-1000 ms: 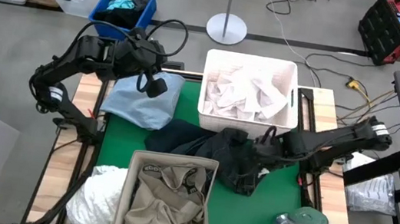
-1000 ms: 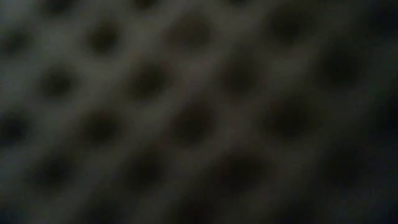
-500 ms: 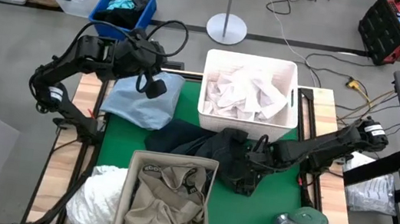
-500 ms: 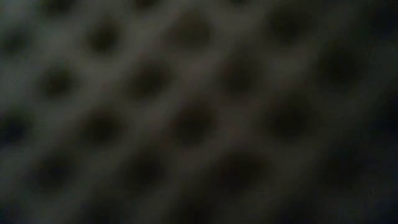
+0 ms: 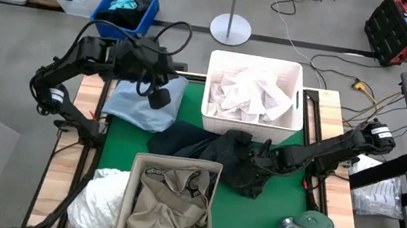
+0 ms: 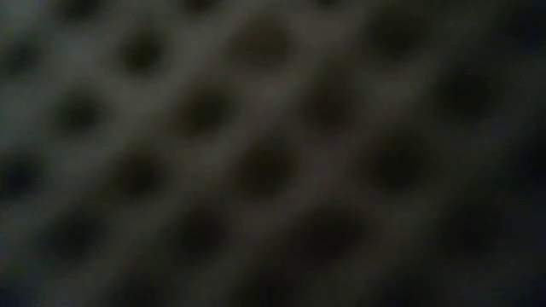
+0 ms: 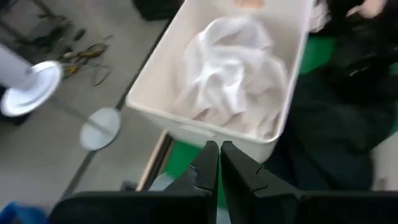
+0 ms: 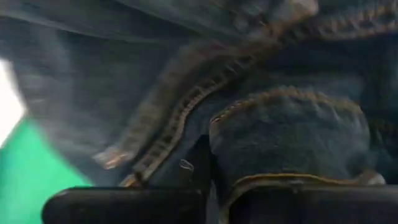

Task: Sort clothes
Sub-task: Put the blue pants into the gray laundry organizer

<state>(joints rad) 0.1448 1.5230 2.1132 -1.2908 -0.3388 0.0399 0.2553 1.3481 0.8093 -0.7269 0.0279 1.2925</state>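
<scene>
The left tool (image 5: 160, 97) has dipped a little lower over the light blue shirt (image 5: 135, 105)
It is pressed closed and holds nothing, near the tabletop's (image 5: 286, 207) far left corner; the right tool (image 5: 254, 162) grips the dark denim jeans (image 5: 240, 164) at its middle

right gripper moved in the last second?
Yes. In the high view the right gripper has gone further left over the jeans, away from the table's right edge and slightly lower than the white bin.
</scene>
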